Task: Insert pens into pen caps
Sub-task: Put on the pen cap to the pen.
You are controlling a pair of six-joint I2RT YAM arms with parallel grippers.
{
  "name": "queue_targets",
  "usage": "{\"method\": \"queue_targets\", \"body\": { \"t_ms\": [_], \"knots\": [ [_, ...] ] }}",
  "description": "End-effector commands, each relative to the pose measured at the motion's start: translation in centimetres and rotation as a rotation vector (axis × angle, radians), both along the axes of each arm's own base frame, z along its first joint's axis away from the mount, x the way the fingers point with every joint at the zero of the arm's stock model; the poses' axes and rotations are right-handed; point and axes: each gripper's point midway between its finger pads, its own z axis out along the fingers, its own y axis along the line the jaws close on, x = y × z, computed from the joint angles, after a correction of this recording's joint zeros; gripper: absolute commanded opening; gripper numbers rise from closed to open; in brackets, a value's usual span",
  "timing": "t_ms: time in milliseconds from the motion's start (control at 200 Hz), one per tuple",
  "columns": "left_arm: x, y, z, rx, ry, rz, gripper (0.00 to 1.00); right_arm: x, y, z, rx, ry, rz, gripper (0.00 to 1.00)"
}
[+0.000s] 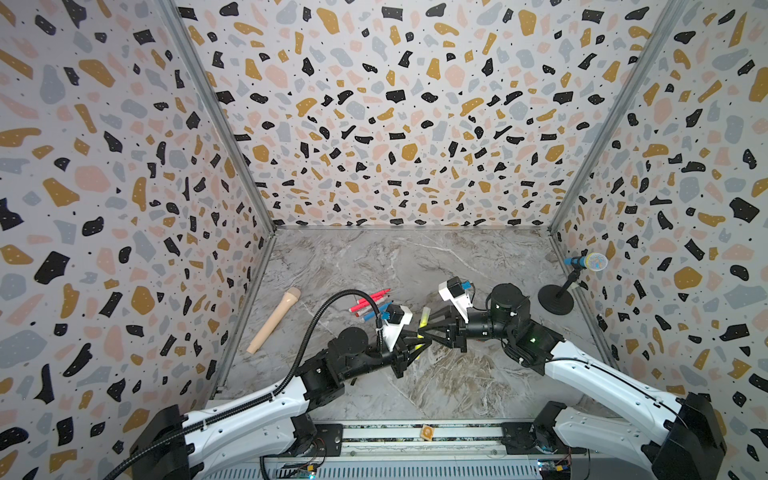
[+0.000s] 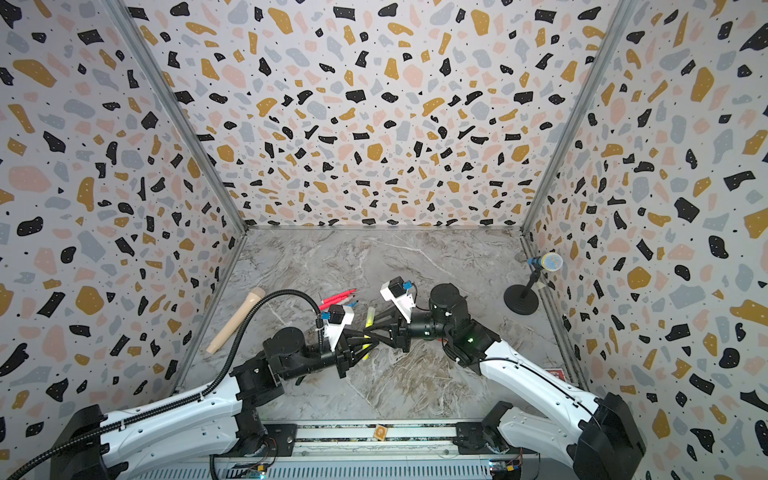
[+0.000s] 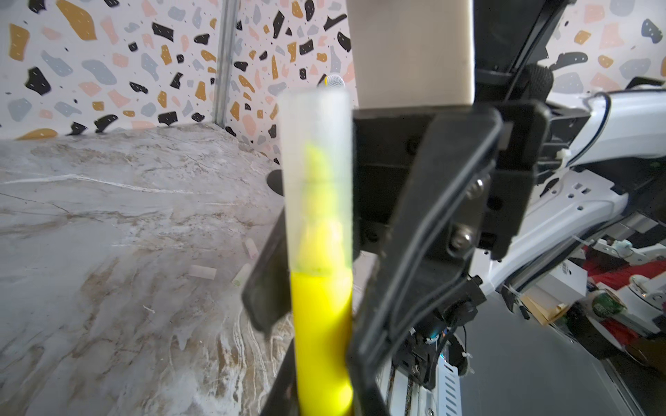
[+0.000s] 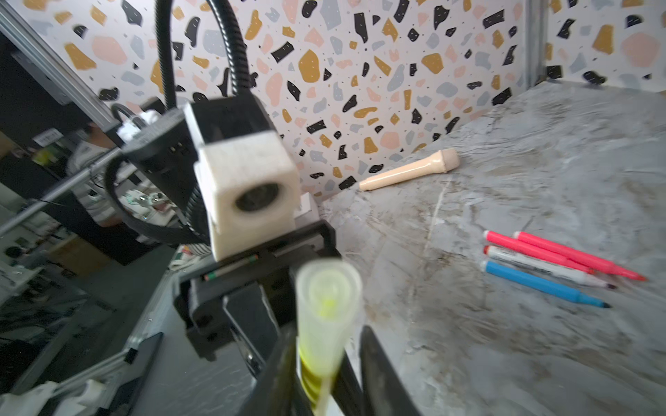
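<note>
A yellow pen (image 1: pixel 422 323) (image 3: pixel 322 324) is held up over the middle of the table, with my left gripper (image 1: pixel 419 341) (image 3: pixel 324 399) shut on its barrel. A translucent pen cap (image 3: pixel 315 162) (image 4: pixel 328 306) sits over its tip. My right gripper (image 1: pixel 421 332) (image 4: pixel 329 371) stands open around the capped end; one finger is against the cap and the other is apart from it. Two pink pens (image 4: pixel 562 254), a white-barrelled pen (image 4: pixel 540 266) and a blue pen (image 4: pixel 540 283) lie together uncapped on the table (image 1: pixel 415 386). Three loose pale caps (image 3: pixel 201 272) lie behind.
A beige microphone-shaped stick (image 1: pixel 274 320) lies by the left wall. At the right wall a blue microphone (image 1: pixel 586 262) stands on a black round base (image 1: pixel 555 300). A small orange tag (image 1: pixel 427 433) sits on the front rail between the arm bases.
</note>
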Motion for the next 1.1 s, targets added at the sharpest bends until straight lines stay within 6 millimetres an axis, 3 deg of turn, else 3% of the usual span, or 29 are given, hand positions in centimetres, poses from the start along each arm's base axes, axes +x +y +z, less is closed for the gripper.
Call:
{"method": "queue_targets", "body": {
  "t_ms": [0, 150, 275, 410, 621, 866, 1096],
  "knots": [
    [0.2, -0.3, 1.4, -0.068, -0.028, -0.007, 0.00, -0.4, -0.7, 1.8, 0.050, -0.057, 0.002, 0.54],
    [0.0, -0.5, 0.9, -0.059, -0.019, -0.018, 0.00, -0.9, -1.2, 2.5, 0.059, -0.074, 0.000, 0.66],
    [0.0, -0.4, 0.9, -0.053, -0.020, -0.020, 0.00, -0.1, -2.0, 2.9, 0.040, -0.088, -0.058, 0.66],
    [-0.1, -0.4, 0.9, -0.051, -0.019, -0.021, 0.00, 1.3, -2.7, 4.9, 0.058, -0.104, -0.104, 0.66],
    [-0.2, -0.5, 1.0, -0.063, -0.013, -0.032, 0.00, 2.7, -1.4, 7.3, 0.072, -0.112, -0.070, 0.64],
    [-0.2, -0.6, 1.2, -0.070, -0.014, -0.032, 0.00, 1.9, 1.1, 6.8, 0.081, -0.086, 0.020, 0.54],
    [0.1, -0.3, 1.7, -0.084, -0.018, -0.010, 0.00, 1.4, 1.7, 5.5, 0.068, -0.061, 0.037, 0.30]
  ]
}}
